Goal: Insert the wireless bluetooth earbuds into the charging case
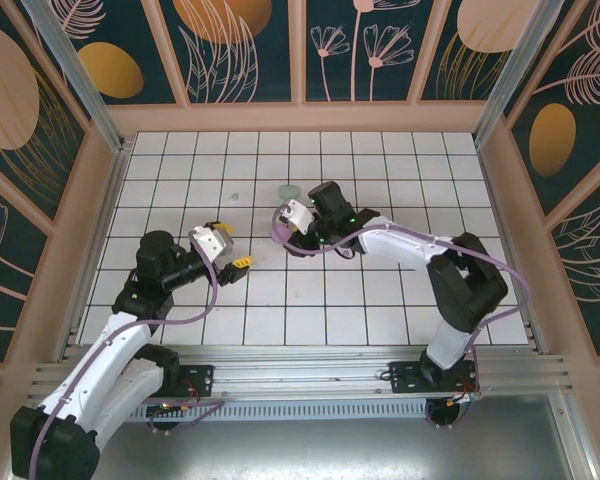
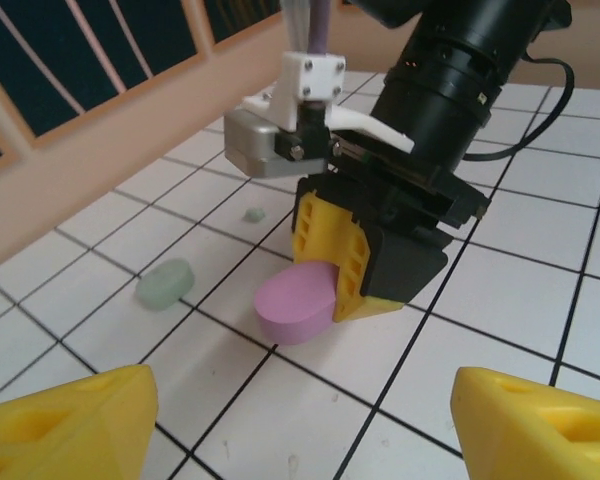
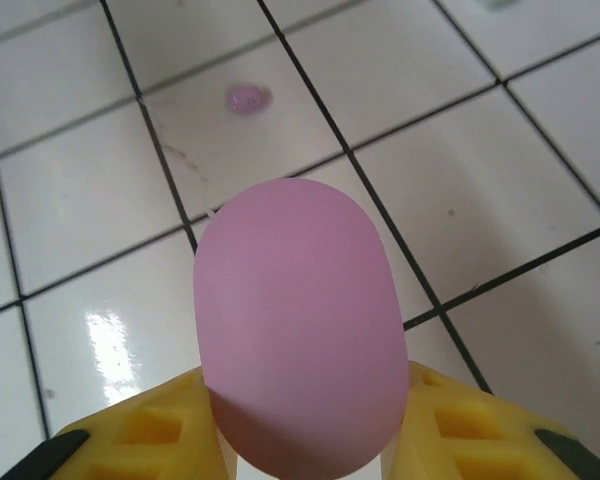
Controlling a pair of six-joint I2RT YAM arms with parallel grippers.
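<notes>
Right tool (image 2: 365, 270) pinches the pink charging case (image 2: 295, 305) by one end, held up above the tabletop (image 2: 500, 300). Left tool (image 2: 300, 430) is spread and empty, facing it. A pink earbud (image 3: 247, 98) lies beyond the case; a mint earbud (image 2: 252, 214) and the mint case (image 2: 165, 283) lie apart. Risk: the smooth, rounded pebble shell could squirt from the hard yellow fingers, and the tiny beads could roll on the glossy tile.

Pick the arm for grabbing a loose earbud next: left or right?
Left, likely. The left pincer is open and empty, facing the loose mint earbud. The right pincer is shut on the pink case, so it can't take one.
</notes>
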